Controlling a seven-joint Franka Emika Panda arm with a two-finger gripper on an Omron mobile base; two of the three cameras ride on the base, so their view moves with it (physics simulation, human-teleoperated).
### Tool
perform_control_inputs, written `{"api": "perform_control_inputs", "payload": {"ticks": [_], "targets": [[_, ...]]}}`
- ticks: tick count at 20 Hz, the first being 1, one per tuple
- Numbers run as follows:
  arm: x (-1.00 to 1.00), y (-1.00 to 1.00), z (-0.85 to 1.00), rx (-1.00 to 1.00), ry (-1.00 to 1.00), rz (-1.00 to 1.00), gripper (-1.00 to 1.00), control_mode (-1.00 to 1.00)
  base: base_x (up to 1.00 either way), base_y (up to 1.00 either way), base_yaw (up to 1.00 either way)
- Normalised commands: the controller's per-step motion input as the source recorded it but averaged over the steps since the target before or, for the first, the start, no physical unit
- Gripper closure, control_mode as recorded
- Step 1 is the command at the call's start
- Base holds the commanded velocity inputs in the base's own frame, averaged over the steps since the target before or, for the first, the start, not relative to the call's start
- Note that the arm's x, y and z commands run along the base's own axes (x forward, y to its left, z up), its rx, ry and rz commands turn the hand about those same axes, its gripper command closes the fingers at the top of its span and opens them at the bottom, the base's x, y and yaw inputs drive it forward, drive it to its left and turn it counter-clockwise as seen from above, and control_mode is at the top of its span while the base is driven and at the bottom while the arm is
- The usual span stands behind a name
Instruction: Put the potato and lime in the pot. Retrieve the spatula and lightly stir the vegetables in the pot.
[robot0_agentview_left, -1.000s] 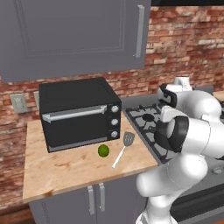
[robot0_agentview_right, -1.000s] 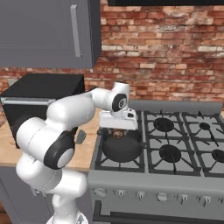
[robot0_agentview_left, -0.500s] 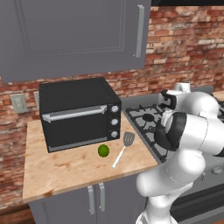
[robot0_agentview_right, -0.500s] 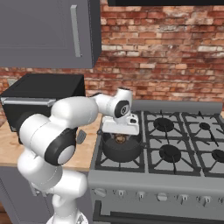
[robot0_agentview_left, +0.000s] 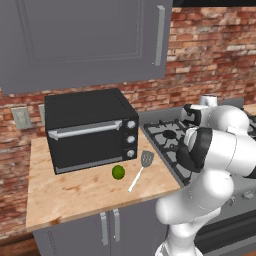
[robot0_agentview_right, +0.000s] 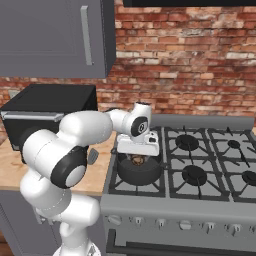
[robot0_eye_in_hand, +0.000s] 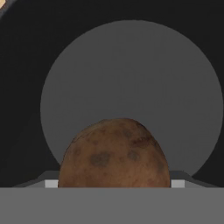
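The tool (robot0_agentview_right: 138, 159) hangs directly over the pot (robot0_agentview_right: 139, 171) on the near left burner of the stove (robot0_agentview_right: 200, 170), with the potato (robot0_eye_in_hand: 114, 154) sitting between its spread fingers. The jaws stand wide around it, so the robot appears to be gripping it across its broad side — whether the pads actually press on it cannot be made out. In the hand view the pot's grey floor lies straight below the potato, so a drop looks well lined up.

The lime (robot0_agentview_left: 118, 172) rests on the wooden counter (robot0_agentview_left: 65, 192) just in front of the toaster oven (robot0_agentview_left: 90, 130), and the spatula (robot0_agentview_left: 140, 169) lies near it, its head toward the stove.

The main risks seem to be these: a release from too high could let the potato bounce off the shallow rim, and the round lime could roll away — toward the counter's edge — if a finger nudges it on approach.
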Motion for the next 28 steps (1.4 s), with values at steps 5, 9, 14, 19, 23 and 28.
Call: {"api": "perform_control_inputs", "payload": {"ticks": [5,9,14,19,23,28], "targets": [[0.0,0.0,0.0,0.0,0.0,-0.01,-1.0,-1.0,0.0,0.0,0.0],[0.03,0.0,0.0,0.0,0.0,0.0,-1.0,-1.0,0.0,0.0,0.0],[0.03,0.0,0.12,0.0,0.01,0.0,-1.0,-1.0,0.0,0.0,0.0],[-0.04,0.0,0.49,0.0,-0.01,0.0,-1.0,-1.0,0.0,0.0,0.0],[-0.49,0.17,0.65,0.0,-0.09,0.0,-1.0,-1.0,0.0,0.0,0.0],[-0.53,0.65,0.32,0.0,-0.04,0.04,-1.0,-1.0,0.0,0.0,0.0]]}}
